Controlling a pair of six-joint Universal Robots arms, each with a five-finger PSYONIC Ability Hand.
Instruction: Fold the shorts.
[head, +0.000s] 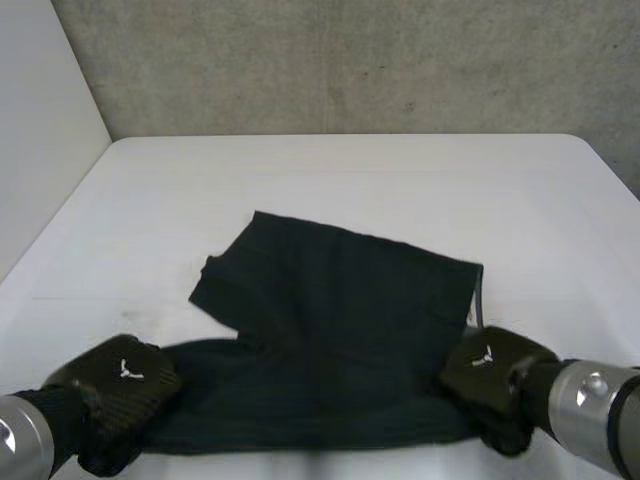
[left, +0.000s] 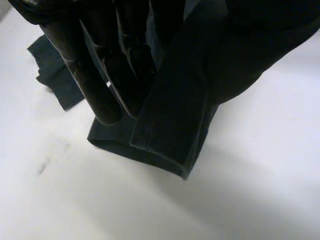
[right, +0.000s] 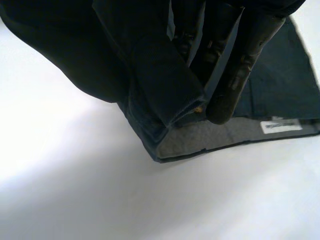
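The dark shorts (head: 340, 320) lie partly folded in the middle of the white table (head: 350, 170), with the near edge lifted in a roll between my hands. My left hand (head: 120, 385) is at the near left corner. In the left wrist view its fingers (left: 100, 75) pinch a hemmed edge of the shorts (left: 175, 120) against the thumb. My right hand (head: 490, 370) is at the near right corner. In the right wrist view its fingers (right: 240, 65) are closed on the waistband of the shorts (right: 165, 85), just above the table.
A grey inner lining (right: 215, 140) and a white label (right: 280, 126) show under the right hand. A grey wall stands behind the table's far edge. Bare table surrounds the shorts on every side.
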